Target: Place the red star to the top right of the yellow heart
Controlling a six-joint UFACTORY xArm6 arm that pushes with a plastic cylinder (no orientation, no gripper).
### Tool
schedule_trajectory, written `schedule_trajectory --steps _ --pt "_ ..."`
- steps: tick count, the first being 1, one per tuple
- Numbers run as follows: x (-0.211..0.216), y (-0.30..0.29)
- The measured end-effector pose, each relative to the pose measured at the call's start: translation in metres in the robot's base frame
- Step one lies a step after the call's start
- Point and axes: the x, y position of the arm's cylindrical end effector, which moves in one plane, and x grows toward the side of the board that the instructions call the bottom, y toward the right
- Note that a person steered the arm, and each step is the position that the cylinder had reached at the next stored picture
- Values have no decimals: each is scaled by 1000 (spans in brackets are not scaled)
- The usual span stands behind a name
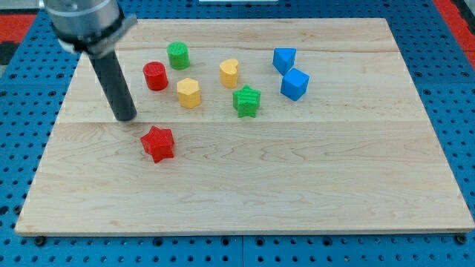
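Observation:
The red star (157, 143) lies on the wooden board (297, 178) at the view's lower left of the block group. The yellow heart (228, 73) stands up and to the right of it, in the middle of the group. My tip (127, 118) rests on the board just up and to the left of the red star, a small gap apart from it. The dark rod rises from there toward the view's top left.
A red cylinder (155, 76), a green cylinder (178, 55) and a yellow hexagon block (189, 93) stand left of the heart. A green star (246, 101) sits below right of it. Two blue blocks (284, 59) (295, 84) stand to the right.

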Motion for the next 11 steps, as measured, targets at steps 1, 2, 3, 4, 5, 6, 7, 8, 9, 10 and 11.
schedule_trajectory --steps 1,2,3,4,5,6,7,8,9,10,11 --pt "63 -9" --pt "78 59" --pt "26 66" --pt "21 45" --pt "42 38" --pt "20 -14" --pt "9 -24" --pt "21 17" --pt "22 42" --pt "-10 58" --pt "-34 35"
